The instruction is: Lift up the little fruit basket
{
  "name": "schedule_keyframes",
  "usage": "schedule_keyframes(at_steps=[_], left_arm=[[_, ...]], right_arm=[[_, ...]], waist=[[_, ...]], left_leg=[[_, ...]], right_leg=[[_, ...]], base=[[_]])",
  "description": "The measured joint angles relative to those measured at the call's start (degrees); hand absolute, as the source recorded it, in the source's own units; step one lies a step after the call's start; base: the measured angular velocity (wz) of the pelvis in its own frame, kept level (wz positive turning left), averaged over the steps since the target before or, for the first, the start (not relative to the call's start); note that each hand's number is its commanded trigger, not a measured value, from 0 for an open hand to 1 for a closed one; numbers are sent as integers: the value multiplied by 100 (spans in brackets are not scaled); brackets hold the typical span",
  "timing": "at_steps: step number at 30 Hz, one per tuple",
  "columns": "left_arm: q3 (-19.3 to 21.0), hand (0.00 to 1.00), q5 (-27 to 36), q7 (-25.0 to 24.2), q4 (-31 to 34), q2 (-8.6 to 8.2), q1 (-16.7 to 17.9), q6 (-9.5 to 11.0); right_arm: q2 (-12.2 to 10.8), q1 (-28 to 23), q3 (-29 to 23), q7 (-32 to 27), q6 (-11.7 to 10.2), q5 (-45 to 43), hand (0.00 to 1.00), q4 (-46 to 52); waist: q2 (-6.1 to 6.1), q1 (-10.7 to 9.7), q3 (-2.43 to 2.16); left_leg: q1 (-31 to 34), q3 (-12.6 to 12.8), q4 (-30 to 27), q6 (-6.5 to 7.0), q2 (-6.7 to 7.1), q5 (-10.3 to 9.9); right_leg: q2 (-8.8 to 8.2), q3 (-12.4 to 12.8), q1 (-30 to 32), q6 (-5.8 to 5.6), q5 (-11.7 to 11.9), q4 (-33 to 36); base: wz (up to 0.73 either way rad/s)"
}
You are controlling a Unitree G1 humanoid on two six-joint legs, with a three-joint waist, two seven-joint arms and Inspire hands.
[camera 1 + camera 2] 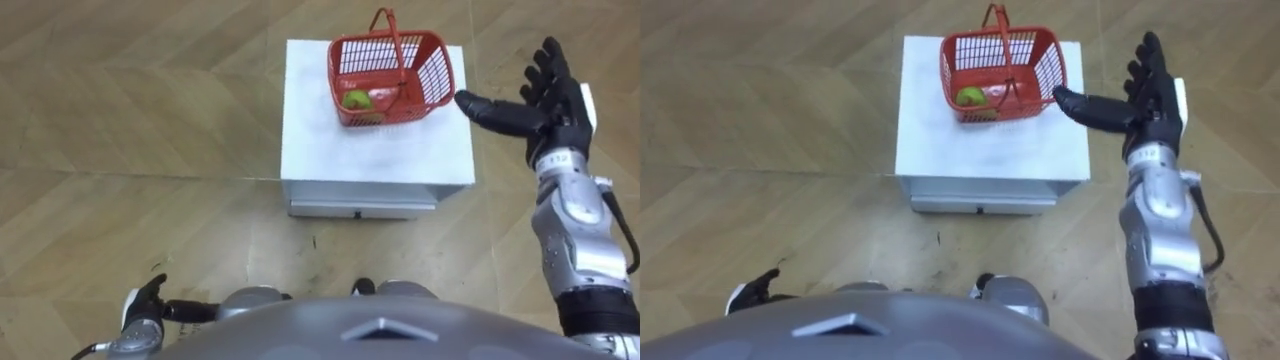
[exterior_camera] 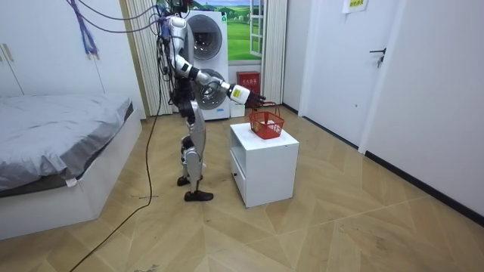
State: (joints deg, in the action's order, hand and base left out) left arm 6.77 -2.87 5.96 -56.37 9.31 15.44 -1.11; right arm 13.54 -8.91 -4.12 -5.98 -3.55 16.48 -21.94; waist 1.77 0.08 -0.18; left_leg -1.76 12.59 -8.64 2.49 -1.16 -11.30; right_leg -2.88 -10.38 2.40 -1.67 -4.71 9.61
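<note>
We stand at the near side of a low white cabinet with one drawer in its front. It sits on a pale herringbone wood floor. The cabinet top is bare but for the red fruit basket, which stands at the far edge with its handle upright. Inside it lies a green fruit with something red beside it.

Our right hand is raised just right of the basket, past the cabinet's right edge. It is spread wide with the fingers straight, holds nothing, and its thumb points at the basket's right wall. We cannot tell whether the thumb tip touches the wall. Our left hand hangs low at our left side, near the body, and it is open.

In the room view a bed with a grey cover fills the room view's left. A white washing machine stands against the far wall behind us, and a white door is on the room view's right.
</note>
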Motion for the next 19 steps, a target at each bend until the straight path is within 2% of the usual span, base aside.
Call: schedule_keyframes(at_steps=[2, 8, 10, 11, 13, 16, 19], left_arm=[[29, 0, 12, 4, -51, 1, -18, 58], [290, 0, -20, 15, -353, 4, -13, 153], [328, 0, -56, 11, -377, 5, -14, 152], [347, 0, -57, 0, -379, 3, -15, 151], [452, 0, -60, -30, -412, -3, -19, 146], [653, 0, -183, -122, -542, -47, -18, 57], [668, 0, -188, -249, -646, -74, -17, -109]], right_arm=[[-33, -79, -6, -5, -27, -355, 0, -1055], [-40, -201, -16, 140, -3, -556, 0, -3659], [-41, -248, -20, 226, 0, -555, 0, -4073], [-52, -251, -49, 319, 14, -553, 0, -4347], [-103, -244, -85, 476, 103, -556, 0, -4591], [-256, -187, -179, 742, 227, -600, 0, -4843], [-357, -103, -182, 987, 381, -614, 0, -5131]], waist=[[17, 1, -18], [-6, 22, -9], [-5, 10, -8], [-27, 18, 8], [-16, 41, 9], [-14, 50, 22], [-31, 43, 24]], left_leg=[[-52, -9, 19, -4, -8, -4], [-164, -12, 82, -13, 3, -60], [-163, -17, 75, -17, 1, -92], [-190, -24, 76, -21, 3, -96], [-217, -21, 75, -26, 1, -100], [-243, -31, 75, -28, -2, -101], [-248, -65, 74, -25, 8, -103]], right_leg=[[18, 65, -26, 0, -1, -13], [23, 38, -171, -30, -44, -96], [23, 30, -202, -34, -67, -97], [21, 30, -230, -35, -85, -96], [25, 30, -256, -28, -99, -95], [25, 12, -278, -26, -101, -97], [11, -23, -302, -35, -109, -98]], base=[[0], [-2], [-2], [0], [0], [0], [3]])
